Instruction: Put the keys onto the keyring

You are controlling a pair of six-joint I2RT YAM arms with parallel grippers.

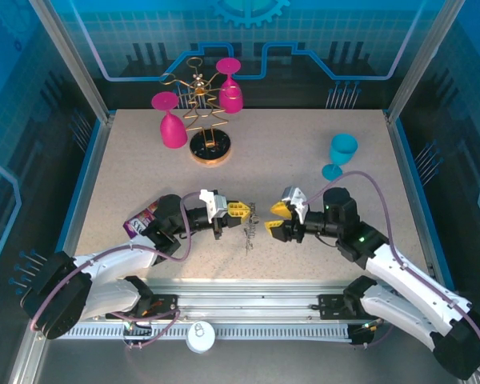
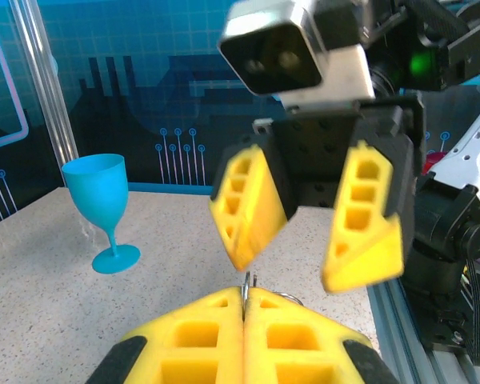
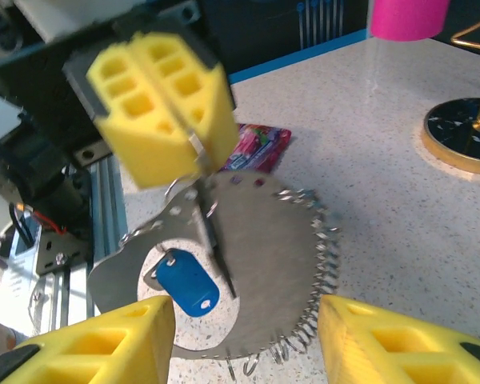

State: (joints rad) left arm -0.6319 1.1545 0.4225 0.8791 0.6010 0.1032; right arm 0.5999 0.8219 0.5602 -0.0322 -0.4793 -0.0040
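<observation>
**Keyring hangs from the left gripper, right gripper facing it with jaws spread**

Keyring (image 3: 284, 256): grey metal with a wavy coil along its edge. It hangs between the two grippers over the near middle of the table (image 1: 128, 160). I cannot tell whether its lower edge touches the tabletop.

Blue-headed key (image 3: 186, 282): sits at the keyring's open centre, low on the side toward the left arm. Its attachment is too small to make out.

Left gripper (image 3: 188, 148): yellow fingers pressed flat together, clenched on a thin metal edge at the top of the keyring. The left arm reaches high over the table from its base, forearm angled inward, wrist level, fingers pointing toward the right arm.

Right gripper (image 3: 246, 320): jaws released and wide apart. The keyring's lower part sits in front of the gap, and neither pad touches it. The right arm mirrors the left, coming in high from its base with the elbow out and the wrist level. The two grippers are nose to nose and close together.

Surroundings:
- A pink and purple packet (image 3: 252, 148) lies flat on the table beside the left forearm.
- A blue goblet (image 1: 342, 152) stands upright, well behind the right arm.
- A gold wire glass rack (image 1: 206, 120) stands at the back on a dark round base, with two pink glasses (image 1: 170, 124) hung upside down on it.
</observation>
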